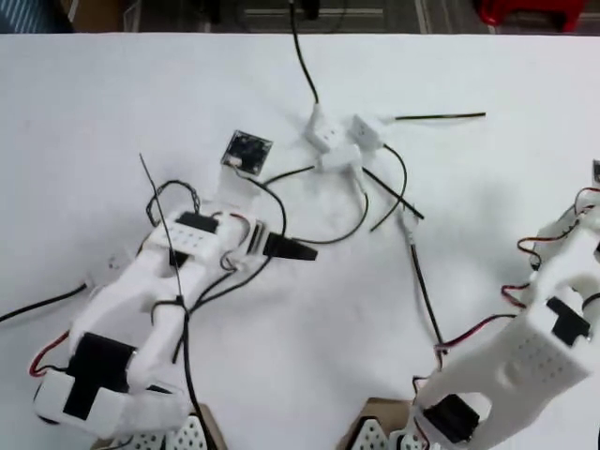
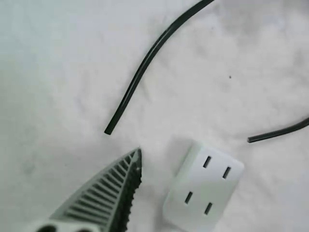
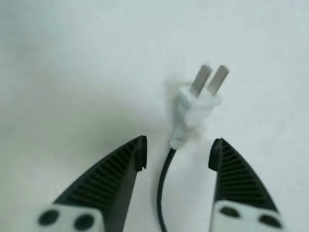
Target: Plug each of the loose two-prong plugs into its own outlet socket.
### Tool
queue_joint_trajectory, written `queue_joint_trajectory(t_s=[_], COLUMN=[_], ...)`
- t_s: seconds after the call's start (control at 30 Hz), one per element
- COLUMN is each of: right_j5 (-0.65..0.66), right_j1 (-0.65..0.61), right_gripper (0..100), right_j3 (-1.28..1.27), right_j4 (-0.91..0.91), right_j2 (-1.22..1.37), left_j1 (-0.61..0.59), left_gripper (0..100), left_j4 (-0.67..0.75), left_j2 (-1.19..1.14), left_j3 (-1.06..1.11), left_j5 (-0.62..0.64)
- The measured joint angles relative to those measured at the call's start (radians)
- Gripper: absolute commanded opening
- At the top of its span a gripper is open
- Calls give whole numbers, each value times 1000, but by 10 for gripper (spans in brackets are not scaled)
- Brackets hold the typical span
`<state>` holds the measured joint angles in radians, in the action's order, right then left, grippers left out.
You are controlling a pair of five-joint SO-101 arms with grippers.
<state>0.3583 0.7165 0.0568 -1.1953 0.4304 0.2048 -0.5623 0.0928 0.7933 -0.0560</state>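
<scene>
A cluster of white outlet blocks [image 1: 339, 141] lies at the table's far middle, with black cords running off it. In the left wrist view one outlet block [image 2: 203, 186] with two pairs of slots lies just beyond my left gripper [image 2: 137, 154], which is shut with nothing in it. The high view shows that left gripper [image 1: 298, 250] low over the table, pointing right. A white two-prong plug [image 3: 198, 101] lies on the table, prongs pointing away, its black cord [image 3: 164, 188] running back between the fingers of my open right gripper [image 3: 178, 147]. Another plug [image 1: 410, 225] lies right of centre.
Loose black cord ends [image 2: 137, 82] lie near the outlet blocks. A small square board [image 1: 248, 150] sits left of the cluster. The right arm [image 1: 553, 319] stands along the table's right edge. A white cloth covers the table [image 1: 487, 66].
</scene>
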Motion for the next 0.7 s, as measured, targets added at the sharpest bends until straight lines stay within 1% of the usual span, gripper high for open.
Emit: queue_joint_trajectory(t_s=[0.23, 0.37, 0.43, 0.53, 0.7], right_j5=[3, 3, 6, 52, 68], right_j1=[17, 18, 23, 32, 32], right_gripper=[207, 93, 64, 60, 58], right_j3=[196, 273, 301, 327, 382], right_j4=[0, -3, -3, -12, -60], right_j2=[186, 249, 269, 279, 293], left_j1=[0, 0, 0, 0, 0], left_gripper=[581, 581, 581, 581, 581], left_j4=[3, 9, 20, 25, 25], left_j2=[0, 0, 0, 0, 0], left_j3=[0, 0, 0, 0, 0], left_j5=[0, 0, 0, 0, 0])
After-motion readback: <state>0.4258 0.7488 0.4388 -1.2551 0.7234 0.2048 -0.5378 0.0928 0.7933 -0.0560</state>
